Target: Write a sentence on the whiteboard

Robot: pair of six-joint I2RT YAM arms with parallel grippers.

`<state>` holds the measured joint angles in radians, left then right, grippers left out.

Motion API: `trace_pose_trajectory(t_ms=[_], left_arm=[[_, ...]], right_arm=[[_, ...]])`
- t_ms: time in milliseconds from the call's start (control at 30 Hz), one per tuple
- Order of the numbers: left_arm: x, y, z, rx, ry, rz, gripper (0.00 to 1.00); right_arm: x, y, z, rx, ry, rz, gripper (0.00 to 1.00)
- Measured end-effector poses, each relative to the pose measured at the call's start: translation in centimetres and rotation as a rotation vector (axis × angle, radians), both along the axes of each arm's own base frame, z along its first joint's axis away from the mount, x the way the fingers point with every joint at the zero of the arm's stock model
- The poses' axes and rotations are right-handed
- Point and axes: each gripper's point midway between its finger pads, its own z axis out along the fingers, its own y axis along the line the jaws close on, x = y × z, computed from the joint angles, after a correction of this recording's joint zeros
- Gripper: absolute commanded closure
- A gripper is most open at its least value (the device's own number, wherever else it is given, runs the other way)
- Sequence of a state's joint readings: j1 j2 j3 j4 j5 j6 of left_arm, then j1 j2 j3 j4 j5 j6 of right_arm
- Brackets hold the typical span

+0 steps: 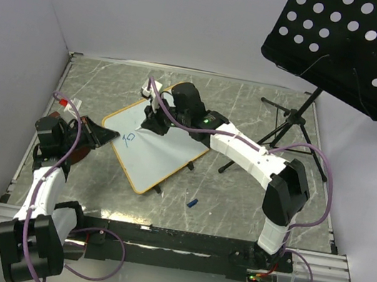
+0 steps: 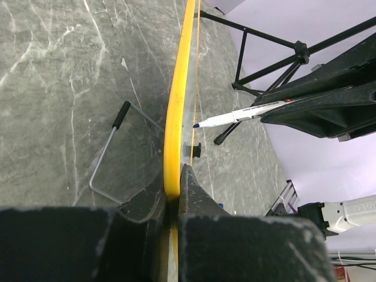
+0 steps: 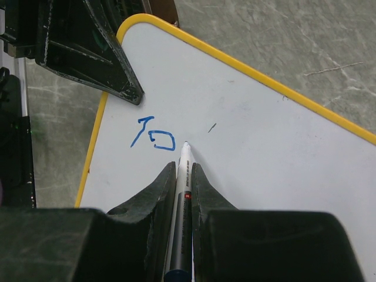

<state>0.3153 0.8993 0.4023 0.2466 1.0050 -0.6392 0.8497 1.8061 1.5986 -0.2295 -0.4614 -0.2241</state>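
The whiteboard (image 1: 160, 158) lies tilted on the marble table, white with a yellow-orange frame (image 2: 176, 106). My left gripper (image 1: 106, 134) is shut on the frame at the board's left corner (image 2: 173, 189). My right gripper (image 3: 184, 166) is shut on a white marker (image 3: 182, 188), whose tip stands at the board surface (image 3: 264, 153) just right of the writing. The sentence (image 3: 154, 135) consists of two blue characters, roughly "Jo", near the left corner (image 1: 129, 140). In the left wrist view the marker (image 2: 241, 113) points at the board from the right.
A black perforated music-stand panel (image 1: 349, 45) hangs over the back right, its tripod legs (image 1: 285, 125) on the table. A small blue cap (image 1: 192, 203) lies in front of the board. A wire foot (image 2: 106, 158) sticks out beneath the board.
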Motion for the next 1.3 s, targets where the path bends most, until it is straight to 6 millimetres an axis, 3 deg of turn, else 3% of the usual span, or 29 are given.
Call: trace_pose_trajectory(t_ms=[1300], left_arm=[[0.0,0.1,-0.1,-0.002,0.007,0.006,0.99]], right_arm=[[-0.7,0.1,-1.5,-0.010,0.035,0.032,1.00]])
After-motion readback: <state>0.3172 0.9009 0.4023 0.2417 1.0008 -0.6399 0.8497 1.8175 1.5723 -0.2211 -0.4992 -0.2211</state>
